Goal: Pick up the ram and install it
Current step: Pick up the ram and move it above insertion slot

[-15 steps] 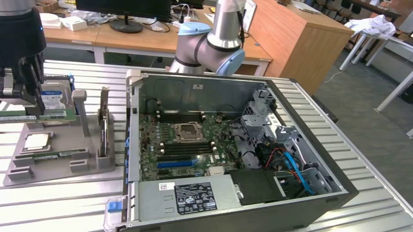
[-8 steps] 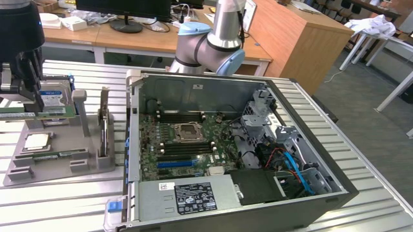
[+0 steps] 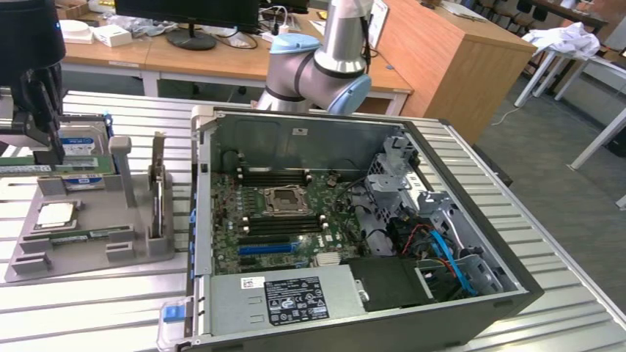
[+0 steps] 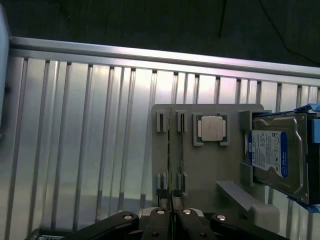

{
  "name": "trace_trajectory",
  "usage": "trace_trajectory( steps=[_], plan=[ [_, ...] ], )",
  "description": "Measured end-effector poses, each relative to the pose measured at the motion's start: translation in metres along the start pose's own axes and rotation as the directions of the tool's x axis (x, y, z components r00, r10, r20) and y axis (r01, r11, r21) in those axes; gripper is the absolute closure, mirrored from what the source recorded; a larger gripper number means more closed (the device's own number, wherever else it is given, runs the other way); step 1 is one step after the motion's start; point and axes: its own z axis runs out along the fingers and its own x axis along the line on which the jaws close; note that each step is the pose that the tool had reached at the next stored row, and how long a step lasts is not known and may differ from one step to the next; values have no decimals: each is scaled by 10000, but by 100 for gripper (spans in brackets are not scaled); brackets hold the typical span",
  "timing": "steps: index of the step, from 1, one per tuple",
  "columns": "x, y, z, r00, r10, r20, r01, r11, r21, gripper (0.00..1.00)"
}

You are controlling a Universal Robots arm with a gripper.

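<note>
Pincer (image 3: 44, 156): all but closed, nipping the ram between its fingers, up above the grey holder.
Ram (image 3: 22, 169): thin green stick, held level in the pincer, clear of the holder's slots.
Beneath the pincer: grey holder (image 4: 210, 172), with a second green stick (image 4: 181, 155) standing on edge in it.
Beside that stick: square silver chip (image 4: 211, 128), then a blue-labelled hard drive (image 4: 275, 155) further from the pincer.
Under it all: ribbed metal desk (image 4: 75, 130).
Well away from the pincer: open computer case (image 3: 293, 139), motherboard facing up.
</note>
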Motion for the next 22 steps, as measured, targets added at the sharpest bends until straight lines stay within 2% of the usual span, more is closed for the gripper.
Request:
trace_trajectory(
  steps=[13, 22],
  plan=[
    [0, -3, -12, 10000, -1, -1, 1, 10000, -2, 88],
    [6, -85, -14, 10000, -1, -1, 1, 10000, 0, 88]
  ],
)
